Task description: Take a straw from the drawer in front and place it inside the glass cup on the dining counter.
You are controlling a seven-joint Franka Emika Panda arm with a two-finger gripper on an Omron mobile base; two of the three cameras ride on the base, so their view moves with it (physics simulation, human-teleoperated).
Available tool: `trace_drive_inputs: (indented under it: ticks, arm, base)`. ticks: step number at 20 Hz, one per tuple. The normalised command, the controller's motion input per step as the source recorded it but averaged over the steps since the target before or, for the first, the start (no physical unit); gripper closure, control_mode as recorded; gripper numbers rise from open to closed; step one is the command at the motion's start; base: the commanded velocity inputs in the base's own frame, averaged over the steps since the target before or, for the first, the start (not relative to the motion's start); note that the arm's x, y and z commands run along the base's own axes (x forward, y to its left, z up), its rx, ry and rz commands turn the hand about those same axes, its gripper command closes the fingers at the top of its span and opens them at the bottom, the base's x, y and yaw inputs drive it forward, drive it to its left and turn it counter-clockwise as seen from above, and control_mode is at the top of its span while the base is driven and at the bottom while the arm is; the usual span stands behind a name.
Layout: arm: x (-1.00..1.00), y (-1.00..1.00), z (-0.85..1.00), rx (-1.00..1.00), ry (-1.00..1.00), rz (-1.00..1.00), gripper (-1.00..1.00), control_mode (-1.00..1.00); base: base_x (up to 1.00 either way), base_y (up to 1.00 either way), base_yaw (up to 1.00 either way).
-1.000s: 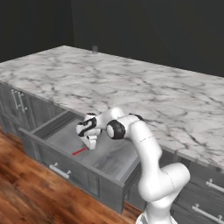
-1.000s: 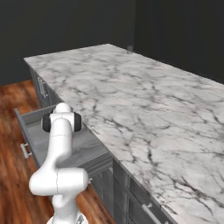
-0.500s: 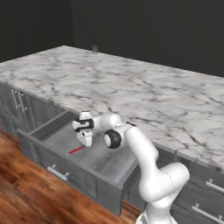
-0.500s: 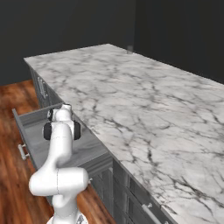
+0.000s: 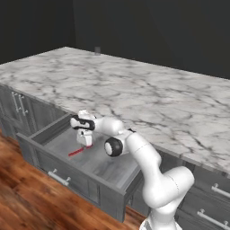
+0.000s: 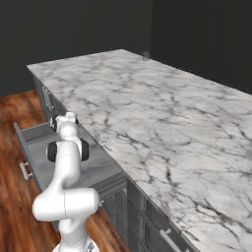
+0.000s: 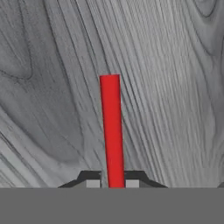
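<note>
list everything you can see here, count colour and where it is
thin bright red straw: one, red, lying in the open drawer, part of it between the fingers
wide dark-grey drawer: one, dark grey outside, pale grey inside, pulled out below the counter edge, slim silver bar handle on its front
large white marble dining counter: one, white with grey veining, across the middle of both base views
small glass cup: one, clear, on the counter's far edge; too small to tell more
narrower grey drawers: several, grey with short silver handles, under the counter
wood floor: one, reddish brown, in front of the cabinets
fingers: two, dark, shut on the straw inside the drawer
</note>
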Motion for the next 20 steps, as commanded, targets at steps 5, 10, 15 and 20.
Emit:
trace_drive_inputs:
  ticks: [5, 10, 15, 20]
  arm:
    - [-0.84, 0.0, 0.66, 0.0, -0.06, 0.0, 1.0, -1.0]
    - [-1.0, -0.17, 0.38, 0.0, -0.02, 0.01, 1.0, -1.0]
    - [-1.0, -0.49, 0.48, 0.0, -0.13, 0.01, 1.0, -1.0]
    - [-1.0, -0.53, 0.73, 0.0, -0.21, 0.02, 1.0, -1.0]
  base:
    - [0.0, 0.0, 0.0]
    - [0.0, 0.0, 0.0]
    - [0.0, 0.0, 0.0]
    - [0.0, 0.0, 0.0]
